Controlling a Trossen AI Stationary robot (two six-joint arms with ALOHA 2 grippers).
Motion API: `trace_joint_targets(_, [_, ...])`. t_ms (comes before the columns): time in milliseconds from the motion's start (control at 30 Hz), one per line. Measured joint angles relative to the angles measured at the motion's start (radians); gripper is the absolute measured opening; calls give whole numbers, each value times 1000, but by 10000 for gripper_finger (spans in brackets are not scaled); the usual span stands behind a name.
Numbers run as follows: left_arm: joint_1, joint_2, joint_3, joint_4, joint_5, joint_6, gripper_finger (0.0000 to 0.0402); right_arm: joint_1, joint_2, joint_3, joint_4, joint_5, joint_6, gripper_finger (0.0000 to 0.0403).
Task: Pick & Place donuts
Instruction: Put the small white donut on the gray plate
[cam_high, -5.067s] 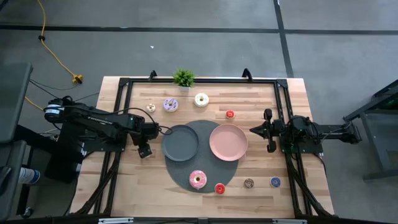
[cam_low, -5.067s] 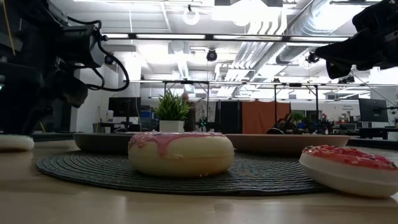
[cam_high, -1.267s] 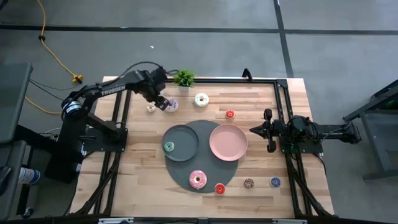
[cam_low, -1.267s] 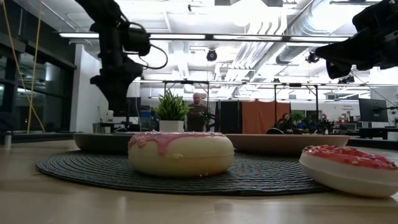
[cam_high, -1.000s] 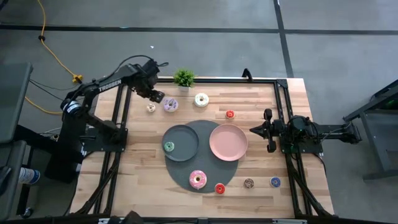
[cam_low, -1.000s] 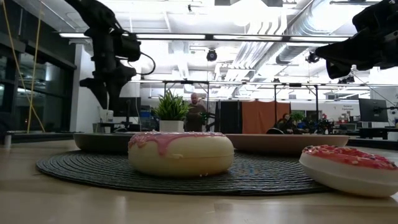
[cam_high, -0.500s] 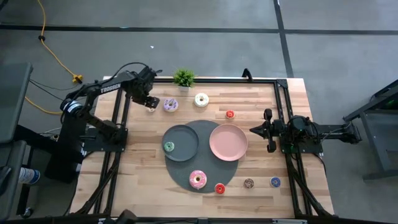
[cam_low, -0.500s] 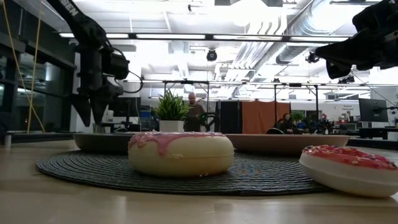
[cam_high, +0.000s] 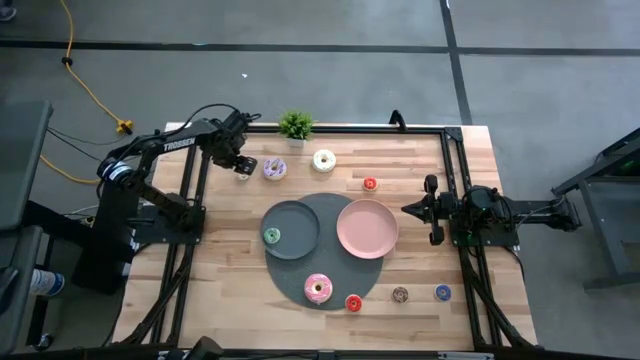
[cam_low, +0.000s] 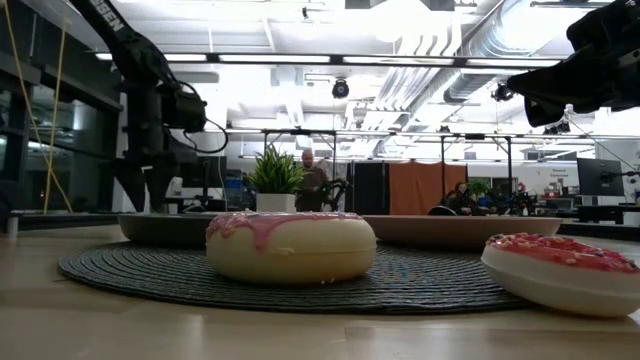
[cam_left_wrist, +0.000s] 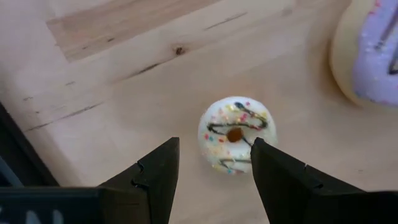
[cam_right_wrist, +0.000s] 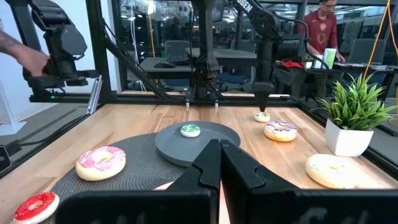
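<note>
At the far left of the pale wooden desk (cam_high: 220, 290), the left gripper (cam_left_wrist: 211, 171) hangs with its fingers spread apart and holding nothing, right above the tiny cream ring donut with dark drizzle and coloured sprinkles (cam_left_wrist: 236, 134), which lies flat on the wood. In the left wrist view the donut sits off-centre in the gap, close against one finger (cam_left_wrist: 283, 180) and well clear of the other, so a straight descent could land that finger on the donut's rim and flick it away, or pinch only its edge and let it pop out. Just beside it lies the larger ring donut with purple icing (cam_high: 274, 168); a slide toward it could knock the two together. Toward the middle, the round dark grey plate (cam_high: 296, 222) already holds a tiny green donut (cam_high: 271, 235), so a careless drop there might bump it off. Next comes the round pink plate (cam_high: 367, 228). At the right edge of the desk the right gripper (cam_right_wrist: 219, 163) waits, clenched with nothing between its fingers, posing little risk while it idles.
</note>
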Motion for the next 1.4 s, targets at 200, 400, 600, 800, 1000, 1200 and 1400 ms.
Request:
trace_joint_targets(200, [1, 48, 0, 3, 7, 0, 190, 0, 0, 0, 0, 0, 0, 0])
trace_joint_targets(400, [1, 86, 0, 10, 2, 5, 190, 0, 0, 0, 0, 0, 0, 0])
trace_joint_targets(600, [1, 98, 1, 18, 2, 10, 190, 0, 0, 0, 0, 0, 0, 0])
trace_joint_targets(800, [0, 98, 1, 19, 2, 16, 184, 0, 0, 0, 0, 0, 0, 0])
trace_joint_targets(1000, [0, 98, 1, 23, 11, 19, 132, 0, 0, 0, 0, 0, 0, 0])
trace_joint_targets(1200, [0, 98, 1, 24, 21, 35, 81, 0, 0, 0, 0, 0, 0, 0])
trace_joint_targets(1400, [0, 95, 1, 24, 37, 35, 52, 0, 0, 0, 0, 0, 0, 0])
